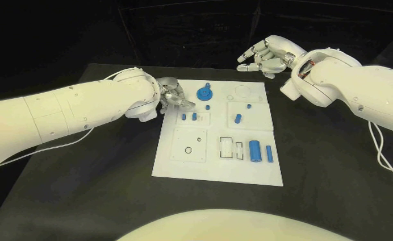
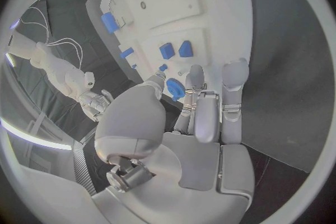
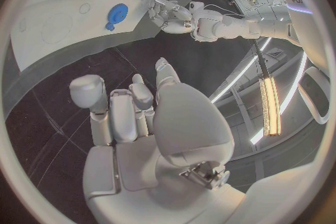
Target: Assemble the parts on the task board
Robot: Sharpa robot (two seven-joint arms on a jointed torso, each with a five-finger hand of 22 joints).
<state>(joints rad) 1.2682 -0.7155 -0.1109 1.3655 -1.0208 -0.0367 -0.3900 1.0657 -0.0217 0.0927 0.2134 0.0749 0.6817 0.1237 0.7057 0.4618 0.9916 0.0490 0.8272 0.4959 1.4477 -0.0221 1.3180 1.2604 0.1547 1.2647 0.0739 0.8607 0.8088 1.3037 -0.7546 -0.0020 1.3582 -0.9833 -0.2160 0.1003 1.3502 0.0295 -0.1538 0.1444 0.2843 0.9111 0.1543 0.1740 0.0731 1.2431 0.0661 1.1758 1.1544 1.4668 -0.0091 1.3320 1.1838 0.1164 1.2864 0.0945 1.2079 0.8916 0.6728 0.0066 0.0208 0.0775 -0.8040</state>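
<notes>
- We judge the step an approach: our left hand (image 1: 174, 96) hovers at the task board's (image 1: 196, 164) far-left corner, fingers loosely curled, holding nothing.
- Next we must reach the round blue part (image 1: 204, 91) just beyond its fingertips.
- That part is a flat disc with a knob.
- Our right hand (image 1: 263, 56) hangs partly curled and empty, well behind the board.

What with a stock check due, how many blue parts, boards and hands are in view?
blue parts: 8
board: 1
hands: 2 (left hand, right hand)
Total: 11
</notes>
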